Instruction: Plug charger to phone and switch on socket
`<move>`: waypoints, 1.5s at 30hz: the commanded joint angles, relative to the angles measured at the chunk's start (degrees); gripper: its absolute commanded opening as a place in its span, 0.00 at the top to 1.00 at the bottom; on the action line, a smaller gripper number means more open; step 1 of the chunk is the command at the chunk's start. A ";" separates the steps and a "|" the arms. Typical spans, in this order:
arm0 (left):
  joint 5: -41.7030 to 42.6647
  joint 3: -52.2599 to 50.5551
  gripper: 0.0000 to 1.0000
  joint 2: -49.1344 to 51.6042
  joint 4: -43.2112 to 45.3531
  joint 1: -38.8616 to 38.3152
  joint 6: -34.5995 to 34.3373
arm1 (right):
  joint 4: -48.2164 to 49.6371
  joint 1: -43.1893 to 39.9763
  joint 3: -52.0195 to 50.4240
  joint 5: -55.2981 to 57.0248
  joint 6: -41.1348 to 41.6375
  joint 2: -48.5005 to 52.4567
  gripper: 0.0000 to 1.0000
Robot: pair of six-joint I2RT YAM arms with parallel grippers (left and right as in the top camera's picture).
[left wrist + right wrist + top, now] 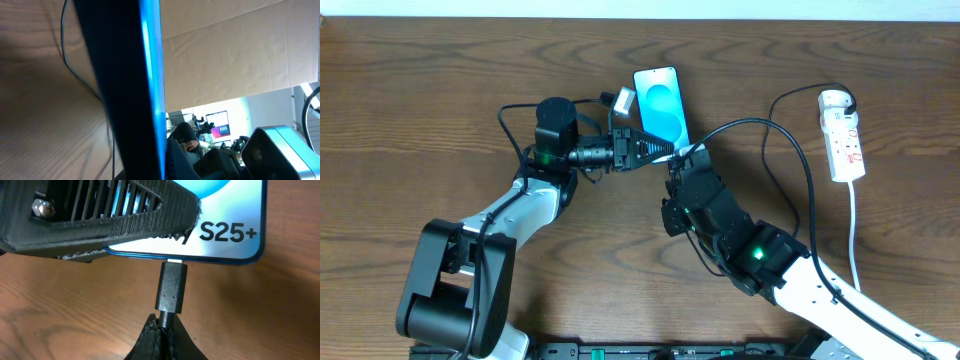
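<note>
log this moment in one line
left gripper: shut on phone | right gripper: shut on charger, tip at phone port | socket: untouched

Overhead: light even, diffuse, moderate; soft faint shadows beside arms on table (420, 80); focus sharp throughout; pale strip at top edge overexposed. Phone (658, 100) screen bright, slightly washed.
Left wrist: phone edge too close, wholly out of focus; wood grain at left smeared; distant room lower right bright, hazy.
Right wrist: well lit, charger (172, 287) plug crisp, wood grain sharp; screen white area near clipping; right gripper (161, 322) at bottom edge soft, possibly inside minimum focus.
</note>
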 commanded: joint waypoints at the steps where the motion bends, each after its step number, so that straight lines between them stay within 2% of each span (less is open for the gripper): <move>1: 6.19 -0.57 0.92 -0.33 -0.57 -2.12 2.05 | 5.77 0.07 2.99 2.43 -1.75 -1.25 0.99; 23: 4.61 -0.57 0.93 -0.33 -0.42 -4.42 2.47 | 9.81 -2.51 2.99 2.40 -2.64 -1.27 0.98; 27: 3.06 -0.57 0.93 -0.33 -0.44 -4.39 2.40 | 9.07 -2.49 2.99 0.79 -2.62 -2.12 0.80; 28: 2.51 -0.57 0.93 -0.33 -0.42 -4.39 2.16 | 8.26 -2.49 2.99 0.20 -2.60 -2.64 0.74; 29: 1.42 -0.57 0.93 -0.33 -0.42 -4.39 1.79 | 6.91 -2.45 2.99 -0.46 -2.60 -3.37 0.63; 31: -0.61 -0.57 0.93 -0.33 -0.42 -4.39 1.84 | 2.82 -2.45 2.99 -1.70 -2.58 -5.42 0.52; 37: -3.28 -0.55 0.93 -0.33 -0.37 -4.39 2.29 | -9.51 -2.45 2.99 -1.68 -2.60 -11.15 0.39; 45: -4.66 -0.52 0.93 -0.33 -0.42 -4.42 3.50 | -17.31 -2.47 2.99 -1.66 -2.60 -20.90 0.16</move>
